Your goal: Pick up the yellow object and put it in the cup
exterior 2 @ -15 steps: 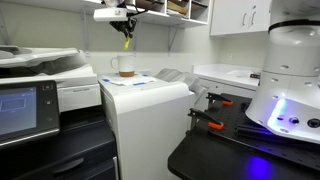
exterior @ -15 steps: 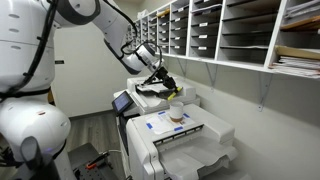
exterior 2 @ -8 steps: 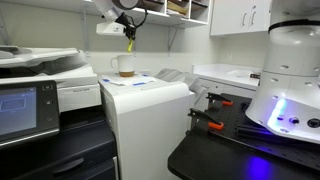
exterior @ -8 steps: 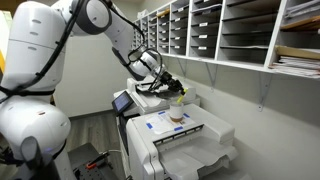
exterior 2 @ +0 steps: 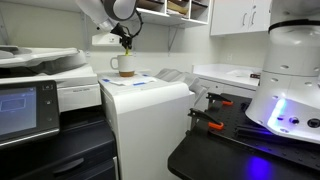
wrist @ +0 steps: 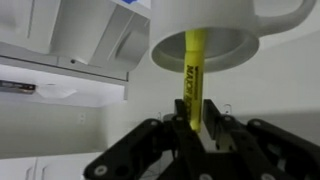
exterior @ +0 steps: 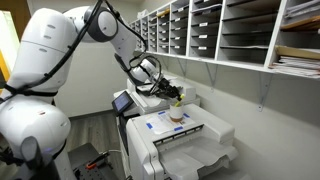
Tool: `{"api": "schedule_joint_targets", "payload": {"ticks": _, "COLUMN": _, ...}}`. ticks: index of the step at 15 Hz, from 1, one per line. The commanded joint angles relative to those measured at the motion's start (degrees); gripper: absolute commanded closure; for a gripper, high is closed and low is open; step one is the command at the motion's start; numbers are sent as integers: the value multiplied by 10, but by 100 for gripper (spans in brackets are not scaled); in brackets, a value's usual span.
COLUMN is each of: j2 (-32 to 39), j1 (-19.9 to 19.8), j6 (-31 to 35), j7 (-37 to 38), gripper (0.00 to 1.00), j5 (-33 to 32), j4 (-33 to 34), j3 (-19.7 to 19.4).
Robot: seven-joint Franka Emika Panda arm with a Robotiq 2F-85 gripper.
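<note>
My gripper (wrist: pixel 192 118) is opening around the yellow object (wrist: pixel 192 75), a slim yellow marker with black print. In the wrist view its far end reaches into the mouth of the white cup (wrist: pixel 210 25). In both exterior views the gripper (exterior: pixel 176 93) (exterior 2: pixel 126 42) hangs right above the cup (exterior: pixel 177 114) (exterior 2: pixel 124 66), which stands on top of the white printer (exterior: pixel 185 135) (exterior 2: pixel 140 100). The yellow object (exterior: pixel 179 99) (exterior 2: pixel 127 47) points down into the cup's opening.
Flat blue-and-white printed labels (exterior: pixel 160 126) lie on the printer top beside the cup. Wall pigeonhole shelves (exterior: pixel 220 30) with papers run close behind. A larger copier (exterior 2: pixel 40 95) stands beside the printer. My own robot base (exterior 2: pixel 290 80) sits on a dark table.
The gripper has come down with the yellow object, from well above the cup to just over its rim, so the object's tip now enters the cup. The arm has swung further over.
</note>
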Motion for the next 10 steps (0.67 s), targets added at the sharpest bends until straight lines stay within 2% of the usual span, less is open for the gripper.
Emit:
{"api": "schedule_joint_targets", "payload": {"ticks": 1, "j2": -33, "j1": -22, "j6": 23, "j7": -52, "gripper": 41, "j5": 52, "j4": -15, "j3": 27}}
{"api": "schedule_joint_targets", "payload": {"ticks": 3, "j2": -75, "j1": -36, "j6": 53, "j7": -116, "gripper": 25, "j5": 114, "j4": -38, "j3": 41}}
{"api": "schedule_joint_targets", "payload": {"ticks": 6, "j2": -135, "j1": -47, "j6": 55, "j7": -221, "gripper": 3, "j5": 230, "j4": -57, "j3": 44}}
{"api": "schedule_joint_targets", "payload": {"ticks": 8, "j2": -169, "j1": -52, "j6": 41, "j7": -298, "gripper": 0, "j5": 313, "j4": -68, "j3": 38}}
{"api": "schedule_joint_targets", "payload": {"ticks": 10, "j2": -191, "j1": -55, "j6": 27, "j7": -360, "gripper": 0, "j5": 366, "j4": -78, "j3": 32}}
